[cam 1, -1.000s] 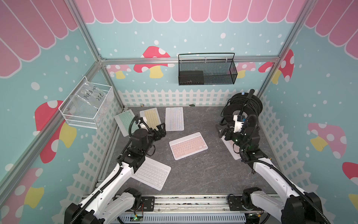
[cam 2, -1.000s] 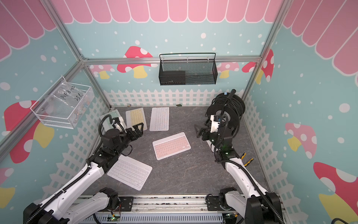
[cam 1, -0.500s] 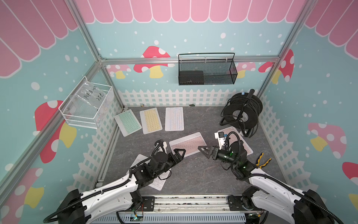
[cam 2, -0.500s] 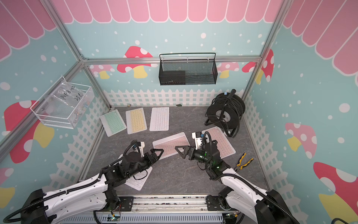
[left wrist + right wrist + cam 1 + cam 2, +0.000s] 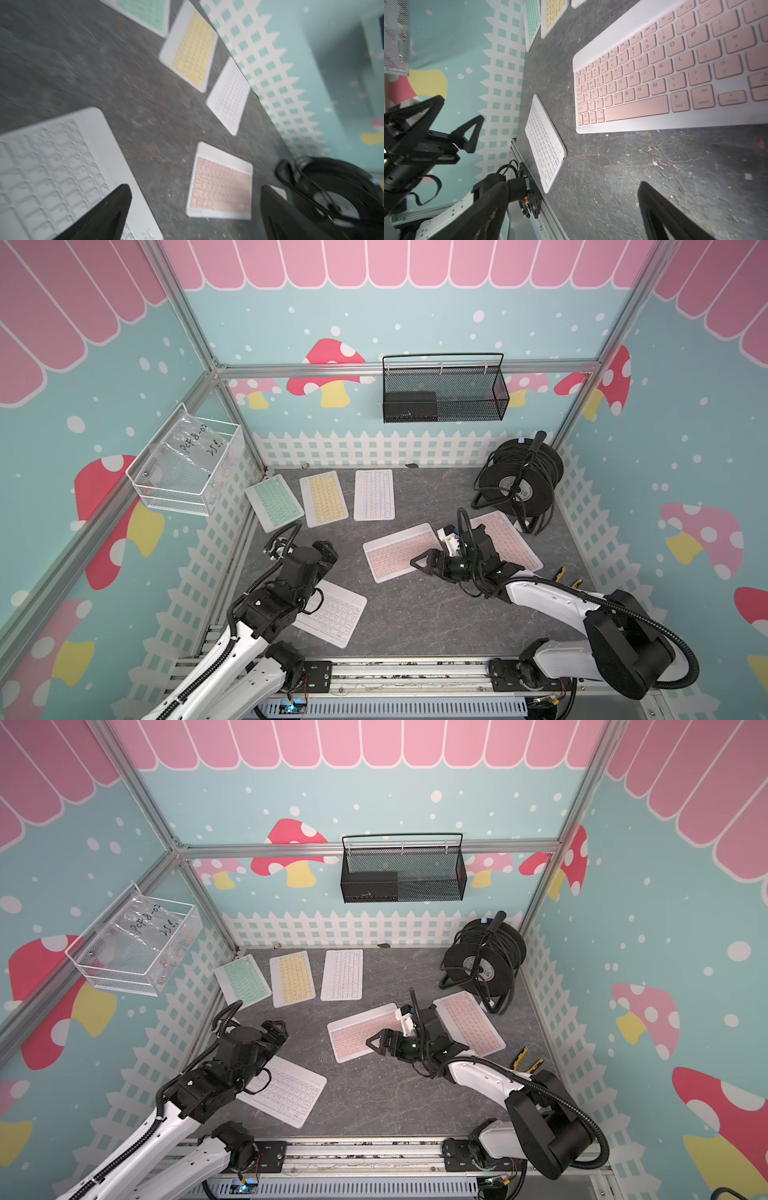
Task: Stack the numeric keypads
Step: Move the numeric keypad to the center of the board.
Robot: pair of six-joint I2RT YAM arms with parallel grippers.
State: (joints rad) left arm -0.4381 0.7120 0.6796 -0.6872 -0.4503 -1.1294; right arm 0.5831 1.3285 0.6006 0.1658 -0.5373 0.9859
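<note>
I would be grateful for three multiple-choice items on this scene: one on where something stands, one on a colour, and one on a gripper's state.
1. Where does the black cable reel stand?
A. front left corner
B. back right corner
C. dead centre

2. What colour are the keys of the back-left keypad?
A. mint green
B. pink
C. black

3. How is the right gripper?
A. shut and empty
B. shut on the cable reel
C. open, holding nothing

Answers:
1 B: both top views show it in the back right corner.
2 A: its keys are mint green in a white frame.
3 C: the right wrist view shows its fingers wide apart with nothing between them.
</note>
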